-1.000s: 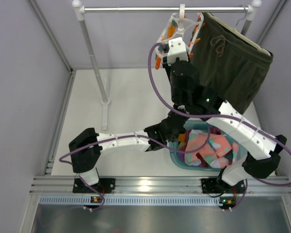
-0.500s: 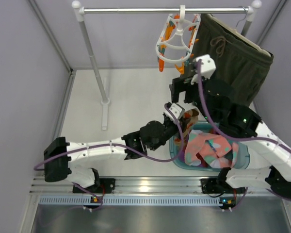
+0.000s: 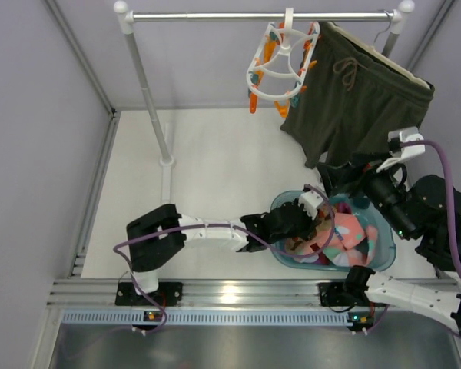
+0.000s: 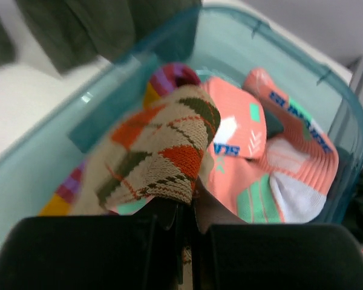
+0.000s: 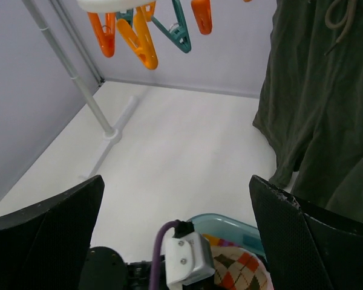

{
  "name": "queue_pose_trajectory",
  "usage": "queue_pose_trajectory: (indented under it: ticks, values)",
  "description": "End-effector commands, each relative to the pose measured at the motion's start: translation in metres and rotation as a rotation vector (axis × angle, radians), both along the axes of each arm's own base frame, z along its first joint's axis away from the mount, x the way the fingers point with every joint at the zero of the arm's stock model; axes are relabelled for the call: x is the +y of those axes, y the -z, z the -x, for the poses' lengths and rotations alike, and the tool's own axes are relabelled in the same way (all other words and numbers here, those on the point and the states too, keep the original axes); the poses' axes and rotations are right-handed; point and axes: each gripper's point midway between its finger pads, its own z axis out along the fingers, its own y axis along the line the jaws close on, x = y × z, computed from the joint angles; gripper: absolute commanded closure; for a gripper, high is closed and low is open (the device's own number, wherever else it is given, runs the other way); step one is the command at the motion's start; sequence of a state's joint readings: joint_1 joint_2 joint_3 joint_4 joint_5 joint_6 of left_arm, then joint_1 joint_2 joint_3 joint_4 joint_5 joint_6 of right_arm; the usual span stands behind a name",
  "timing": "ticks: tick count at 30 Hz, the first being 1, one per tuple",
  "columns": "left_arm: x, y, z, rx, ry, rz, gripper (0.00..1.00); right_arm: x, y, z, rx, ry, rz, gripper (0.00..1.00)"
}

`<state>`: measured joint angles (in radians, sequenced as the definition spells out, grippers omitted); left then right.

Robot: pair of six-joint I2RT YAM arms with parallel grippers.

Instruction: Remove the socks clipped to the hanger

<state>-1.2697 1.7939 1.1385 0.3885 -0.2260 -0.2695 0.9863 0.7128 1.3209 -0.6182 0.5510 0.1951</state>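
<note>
- Though thin, longest of all: metal rail (image 3: 215, 14), set across the far end of the table on white posts.
- Hung at the rail's right end, hem low toward the bin: dark olive drawstring shorts (image 3: 361, 92), waist cord visible near the top.
- Down on the table in front of the right arm's base: translucent teal bin (image 4: 230, 45), holding a heap of socks (image 3: 342, 238).
- Hooked over the rail just beside the shorts, on their left: white oval hanger (image 3: 270, 73), tilted, ring facing the arms.
- Spread wide with nothing between the fingers, raised over the bin's far side below the shorts' hem, camera aimed toward the hanger: right gripper (image 5: 175, 181).
- Low over the bin's near-left rim, pinched tight on the brown-orange argyle sock (image 4: 163, 145): left gripper (image 4: 187, 214).
- Draped from those fingers onto the heap, inside the bin: that same argyle sock, toe end folded over.
- Under and beside it: pink-and-teal patterned socks (image 4: 260, 157) and a magenta-and-orange striped sock (image 4: 169, 75).
- Dangling from the hanger's ring: orange and teal clips (image 5: 142, 36).
</note>
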Motion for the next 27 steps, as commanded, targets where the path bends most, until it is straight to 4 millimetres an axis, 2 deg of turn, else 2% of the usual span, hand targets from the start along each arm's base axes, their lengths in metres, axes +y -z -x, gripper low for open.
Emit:
queue_pose_trajectory:
  ticks: [1, 6, 8, 10, 13, 14, 15, 16, 18, 21, 22, 23, 24, 26, 27]
  values:
    - [-0.026, 0.017, 0.02, 0.11, 0.111, 0.035, 1.0, -0.004, 0.016, 0.006, 0.032, -0.009, 0.008, 0.0]
    - [-0.043, 0.072, 0.049, 0.268, 0.235, -0.02, 0.95, -0.018, 0.033, 0.004, 0.038, 0.053, 0.011, 0.01]
    - [-0.043, 0.085, 0.05, 0.3, 0.226, -0.039, 0.91, -0.02, 0.041, 0.002, 0.051, 0.072, 0.019, 0.01]
    - [-0.042, 0.087, 0.05, 0.306, 0.217, -0.05, 0.88, -0.022, 0.048, 0.0, 0.059, 0.098, 0.031, 0.01]
    - [-0.032, 0.07, 0.035, 0.275, 0.121, -0.05, 0.76, -0.027, 0.061, -0.004, 0.082, 0.144, 0.051, 0.01]
    - [-0.027, 0.065, 0.03, 0.263, 0.087, -0.052, 0.68, -0.029, 0.065, -0.005, 0.09, 0.157, 0.059, 0.01]
    - [-0.02, 0.06, 0.018, 0.24, 0.012, -0.057, 0.55, -0.029, 0.069, -0.006, 0.102, 0.172, 0.064, 0.01]
    - [-0.013, 0.047, 0.015, 0.23, -0.021, -0.057, 0.45, -0.035, 0.074, -0.008, 0.111, 0.208, 0.079, 0.01]
    - [-0.002, 0.033, 0.003, 0.191, -0.1, -0.057, 0.29, -0.039, 0.085, -0.011, 0.132, 0.249, 0.095, 0.01]
    - [0.015, 0.006, -0.002, 0.158, -0.148, -0.036, 0.18, -0.041, 0.097, -0.014, 0.151, 0.273, 0.095, 0.01]
    - [0.021, 0.0, -0.006, 0.144, -0.177, -0.03, 0.12, -0.042, 0.097, -0.015, 0.153, 0.28, 0.091, 0.0]
    - [0.027, -0.002, -0.006, 0.139, -0.182, -0.037, 0.01, -0.044, 0.099, -0.016, 0.155, 0.289, 0.095, 0.01]
    - [0.034, -0.016, -0.006, 0.128, -0.191, -0.023, 0.02, -0.046, 0.101, -0.018, 0.159, 0.308, 0.099, 0.0]
    - [0.048, -0.026, -0.014, 0.105, -0.256, -0.026, 0.01, -0.046, 0.103, -0.022, 0.167, 0.317, 0.107, 0.01]
    - [0.062, -0.03, -0.017, 0.096, -0.3, -0.051, 0.01, -0.049, 0.106, -0.026, 0.174, 0.337, 0.116, 0.01]
